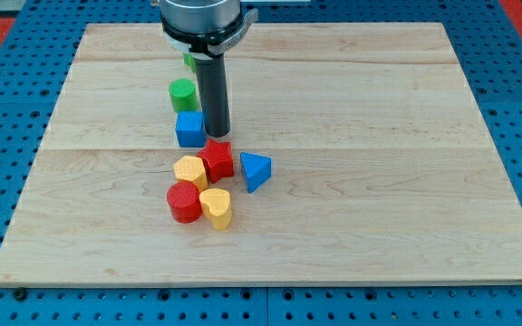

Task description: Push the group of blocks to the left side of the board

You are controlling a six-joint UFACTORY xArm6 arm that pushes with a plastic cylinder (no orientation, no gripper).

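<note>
Wooden board [406,208] on blue pegboard, and the group sits left of centre. Nearest the view's bottom: red cylinder [184,202] and yellow heart block [217,207], then yellow block [190,171], red block [217,159], blue triangle [256,170]. Further up: blue cube [189,129], green cylinder [182,94], another green block [189,62] half hidden. My tip [217,134] has nothing to grip with; it stands just right of the blue cube. I'd sweep from the triangle's right side so nothing gets left behind.

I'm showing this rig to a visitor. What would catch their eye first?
Probably the dark rod coming down from the view's top, my tip just right of the blue cube. Next, the bright cluster below it at mid-board: red star block, blue triangular block, red cylinder.
</note>
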